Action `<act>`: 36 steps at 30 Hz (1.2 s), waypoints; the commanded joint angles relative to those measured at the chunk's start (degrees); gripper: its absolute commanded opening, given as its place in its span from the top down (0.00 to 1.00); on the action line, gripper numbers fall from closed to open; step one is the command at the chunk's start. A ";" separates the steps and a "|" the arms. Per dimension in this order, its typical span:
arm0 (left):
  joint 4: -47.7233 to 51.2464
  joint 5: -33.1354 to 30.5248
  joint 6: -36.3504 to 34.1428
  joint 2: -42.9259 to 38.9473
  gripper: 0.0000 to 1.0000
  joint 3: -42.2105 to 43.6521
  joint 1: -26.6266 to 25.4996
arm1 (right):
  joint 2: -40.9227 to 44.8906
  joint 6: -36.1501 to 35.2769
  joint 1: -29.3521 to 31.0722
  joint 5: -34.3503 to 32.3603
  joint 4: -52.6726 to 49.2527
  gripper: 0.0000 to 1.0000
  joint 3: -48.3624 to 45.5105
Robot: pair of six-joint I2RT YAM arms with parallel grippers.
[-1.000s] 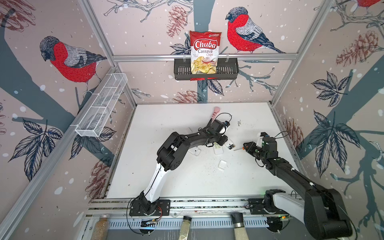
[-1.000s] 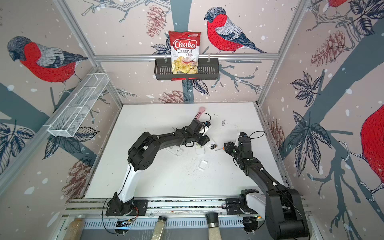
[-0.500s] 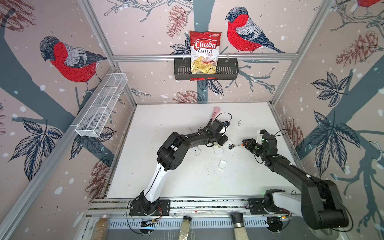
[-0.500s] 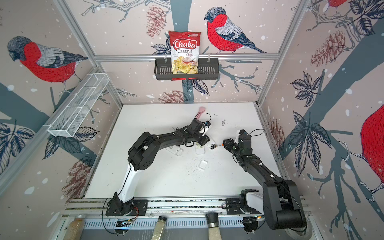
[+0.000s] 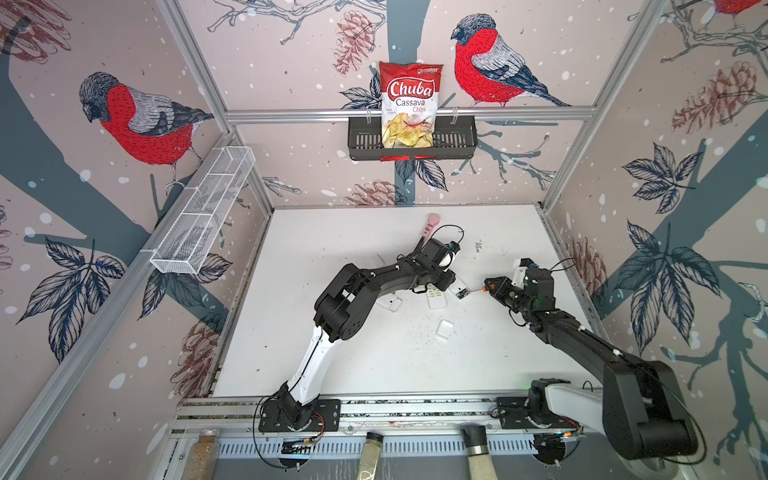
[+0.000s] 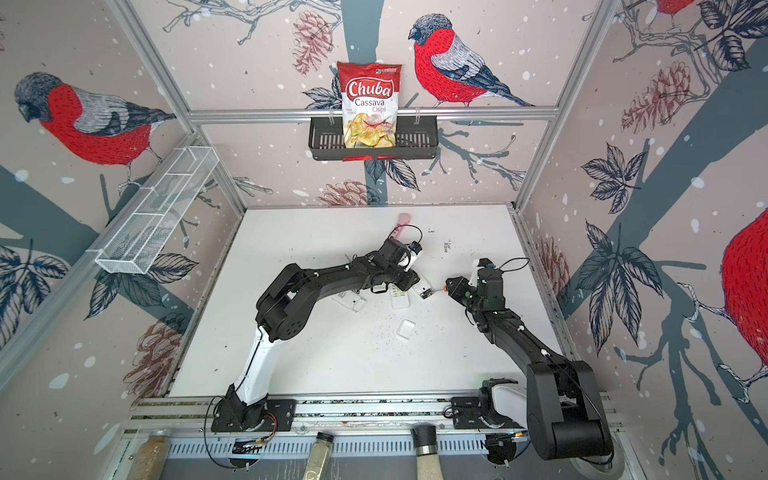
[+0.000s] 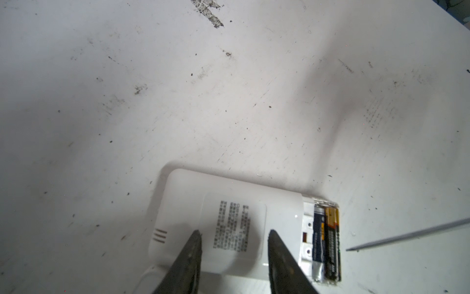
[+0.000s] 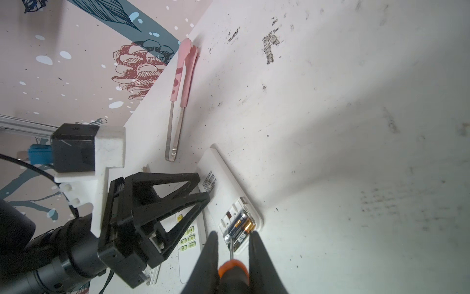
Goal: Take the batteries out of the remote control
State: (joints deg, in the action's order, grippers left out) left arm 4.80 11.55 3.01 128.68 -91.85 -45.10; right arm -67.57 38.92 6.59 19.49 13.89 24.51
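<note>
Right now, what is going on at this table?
The left gripper, jaws apart, rests its tips on the back of the white remote, as if to steady it. The right gripper is shut on an orange-handled screwdriver, whose tip points at the open battery compartment. Two batteries lie in it, not yet out.

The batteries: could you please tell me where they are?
In both top views, the batteries lie centre-right, in the white remote's open end, between the left gripper and the screwdriver's tip.
</note>
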 commanded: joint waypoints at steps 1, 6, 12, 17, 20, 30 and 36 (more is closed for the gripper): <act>4.61 -0.63 0.09 0.52 0.57 -0.02 0.19 | 0.60 -1.21 -0.09 0.31 -0.96 1.00 0.19; 4.59 -0.57 0.16 0.60 0.57 0.00 0.27 | -0.01 -1.30 -0.09 0.66 -0.67 1.00 -0.64; 4.44 -0.39 0.32 0.78 0.57 0.08 0.23 | -1.15 -0.65 -0.17 0.94 0.91 1.00 -0.80; 4.36 -0.39 0.44 0.65 0.57 0.10 0.28 | -2.11 0.21 -0.17 1.08 2.52 1.00 -0.61; 4.36 -0.30 0.44 0.67 0.57 0.18 0.26 | -2.72 0.87 -0.26 1.56 3.63 1.00 -0.61; 4.34 -0.32 0.45 0.69 0.57 0.15 0.28 | -2.58 1.90 -0.78 2.83 4.61 1.00 -0.57; 4.34 -0.30 0.42 0.69 0.57 0.14 0.28 | -2.95 1.78 -0.88 2.62 4.83 1.00 -0.60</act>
State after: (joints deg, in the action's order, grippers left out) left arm 4.73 11.60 3.03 128.79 -91.88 -45.01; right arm -70.39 40.49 5.72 21.54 16.64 23.66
